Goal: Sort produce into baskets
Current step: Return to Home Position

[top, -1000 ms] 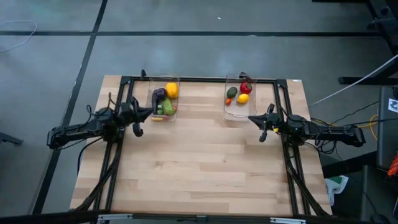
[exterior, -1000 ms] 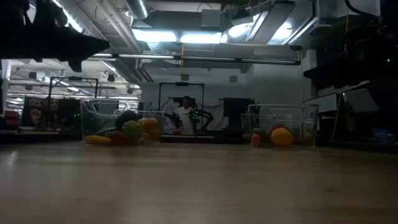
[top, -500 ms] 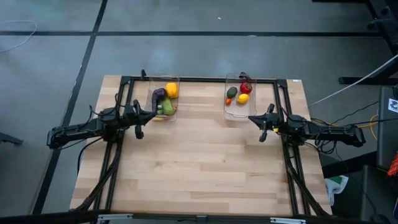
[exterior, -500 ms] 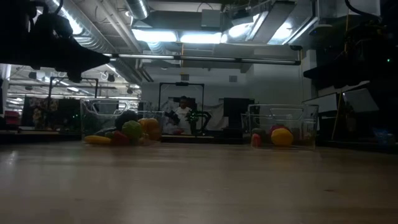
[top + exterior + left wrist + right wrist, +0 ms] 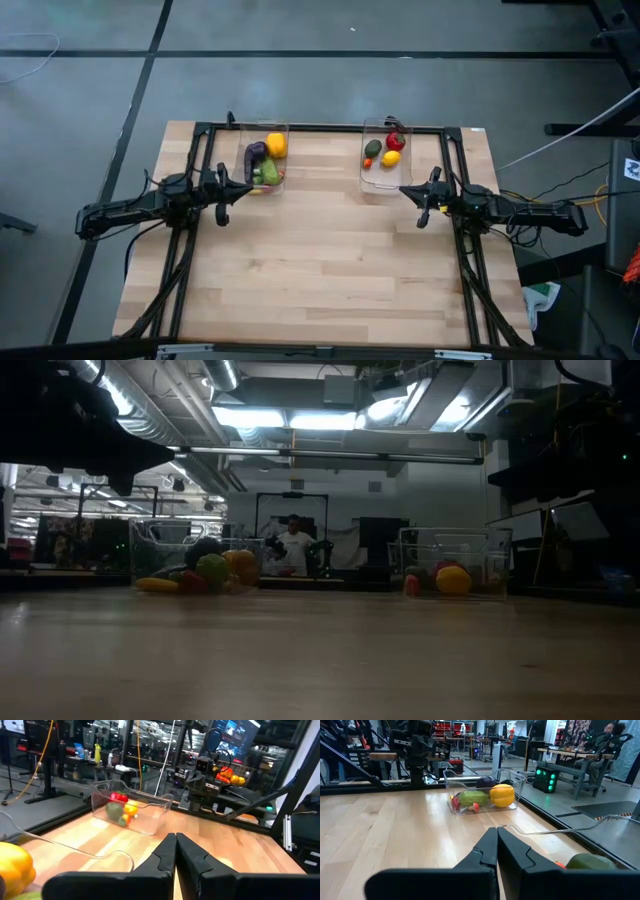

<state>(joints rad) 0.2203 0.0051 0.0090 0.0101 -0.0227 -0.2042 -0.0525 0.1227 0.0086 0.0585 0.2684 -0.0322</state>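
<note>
Two clear baskets stand at the table's far side. The left basket (image 5: 264, 160) holds a yellow pepper (image 5: 277, 145), a purple eggplant (image 5: 256, 151) and green pieces (image 5: 267, 172). In the right basket (image 5: 384, 156) lie a red piece (image 5: 396, 141), a green avocado (image 5: 373, 149), a yellow lemon (image 5: 391, 158) and a tiny orange piece (image 5: 367, 162). My left gripper (image 5: 175, 845) is shut and empty, level, beside the left basket's near end. My right gripper (image 5: 497, 840) is also shut and empty, by the right basket's near end.
A black frame (image 5: 320, 128) runs along the table's far edge and down both sides past the arm bases. The bare wooden tabletop (image 5: 320, 270) stretches from the baskets to the near edge. In the low view a person (image 5: 292, 545) is in the room far behind the table.
My left gripper has tipped its fingers down to level and rolled a little, staying shut beside the left basket. The produce and both baskets have kept their places.
</note>
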